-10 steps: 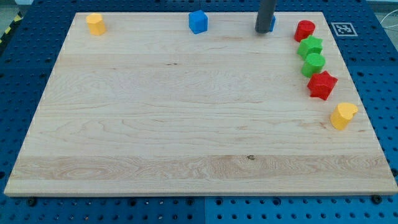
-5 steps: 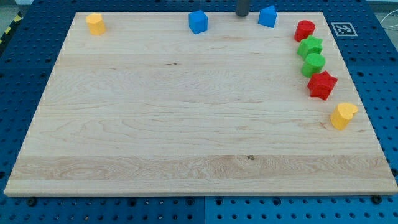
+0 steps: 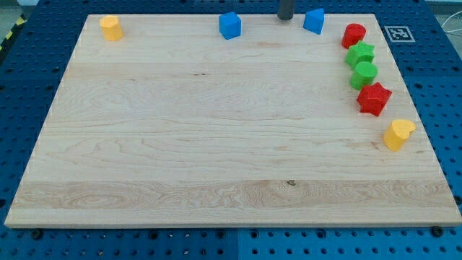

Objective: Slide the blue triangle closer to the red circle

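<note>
Sitting just left of blue triangle [image 3: 313, 21], my tip [image 3: 286, 18]; red circle [image 3: 354, 35] to triangle's right.

we are seeing my tip [image 3: 286, 18] sitting at the board's [image 3: 216, 144] top edge, just left of the blue triangle [image 3: 313, 21]. the red circle [image 3: 354, 35] is lying near the triangle's right, heading a column running down the right side. the blue cube [image 3: 229, 24] is resting further left.
</note>
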You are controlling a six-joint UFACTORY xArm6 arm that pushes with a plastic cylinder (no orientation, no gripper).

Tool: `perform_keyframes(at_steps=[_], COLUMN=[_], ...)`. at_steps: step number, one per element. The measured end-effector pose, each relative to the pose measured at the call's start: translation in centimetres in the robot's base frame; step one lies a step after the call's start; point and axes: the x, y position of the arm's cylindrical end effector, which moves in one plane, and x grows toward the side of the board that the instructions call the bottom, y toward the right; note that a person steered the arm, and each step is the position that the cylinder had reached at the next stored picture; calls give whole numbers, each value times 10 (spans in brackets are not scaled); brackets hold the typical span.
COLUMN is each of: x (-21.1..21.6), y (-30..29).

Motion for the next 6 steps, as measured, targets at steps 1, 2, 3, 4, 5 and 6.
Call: perform_keyframes(at_steps=[1,2,3,4,5,6], x=[3,14,19,21,21,24], y=[16,9,15,42,66,74])
